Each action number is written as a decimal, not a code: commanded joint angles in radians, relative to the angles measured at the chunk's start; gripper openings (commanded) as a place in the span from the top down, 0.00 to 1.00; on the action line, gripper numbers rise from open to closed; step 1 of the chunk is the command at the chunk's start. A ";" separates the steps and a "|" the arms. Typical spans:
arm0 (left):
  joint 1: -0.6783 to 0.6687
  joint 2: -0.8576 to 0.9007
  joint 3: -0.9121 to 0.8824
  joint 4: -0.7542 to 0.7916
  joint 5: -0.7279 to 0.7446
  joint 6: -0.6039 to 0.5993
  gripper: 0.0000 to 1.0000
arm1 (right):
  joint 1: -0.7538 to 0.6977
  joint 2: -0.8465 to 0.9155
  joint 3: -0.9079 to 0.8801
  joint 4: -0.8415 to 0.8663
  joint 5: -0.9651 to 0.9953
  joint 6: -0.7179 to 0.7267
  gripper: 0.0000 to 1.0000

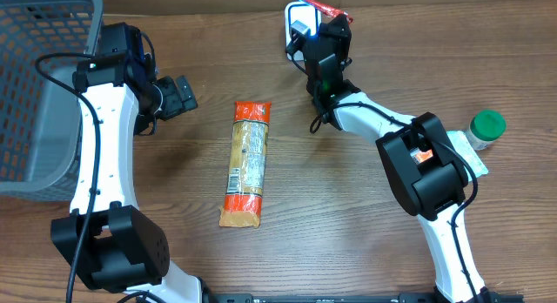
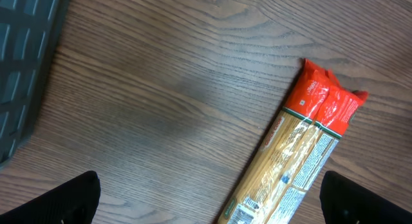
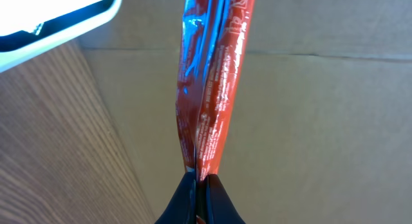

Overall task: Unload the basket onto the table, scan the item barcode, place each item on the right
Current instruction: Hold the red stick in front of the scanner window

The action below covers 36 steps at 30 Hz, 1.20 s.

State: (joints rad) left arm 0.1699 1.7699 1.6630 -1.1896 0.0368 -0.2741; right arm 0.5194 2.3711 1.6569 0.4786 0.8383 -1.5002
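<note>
While the red packet (image 3: 212, 76) is pinched: the step looks like presenting its barcode to the scanner (image 1: 300, 26).
Left gripper (image 1: 184, 94): spread wide, empty, near the pasta packet (image 1: 246, 164) lying mid-table.
Right gripper (image 3: 198, 180): pressed tight on one end of the red packet.
Far edge: the scanner is lit, just beside the packet; next, likely turn the printed face toward it.

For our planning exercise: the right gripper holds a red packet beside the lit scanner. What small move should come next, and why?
Probably shift the red packet sideways in front of the scanner. The right gripper pinches its edge shut, but the packet stands beside the glowing window, not before it.
</note>
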 commanded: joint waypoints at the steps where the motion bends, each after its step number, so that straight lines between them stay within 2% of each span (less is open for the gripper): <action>1: -0.006 0.002 0.017 -0.003 -0.003 0.016 0.00 | 0.001 0.027 0.015 0.005 0.002 0.001 0.97; 5: -0.006 0.002 0.017 -0.003 -0.003 0.016 0.00 | 0.002 0.045 0.015 0.005 0.009 -0.004 0.97; 9: -0.006 0.002 0.017 -0.003 -0.003 0.016 0.00 | 0.001 0.082 0.016 0.009 0.026 -0.080 0.97; 27: -0.006 0.002 0.017 -0.003 -0.003 0.016 0.00 | 0.012 0.121 0.015 0.015 0.040 -0.129 0.97; 36: -0.006 0.002 0.017 -0.003 -0.003 0.016 0.00 | 0.033 0.121 0.015 -0.057 0.041 -0.169 0.97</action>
State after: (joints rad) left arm 0.1699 1.7699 1.6630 -1.1900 0.0364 -0.2741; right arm 0.5369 2.4847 1.6569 0.4313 0.8715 -1.6463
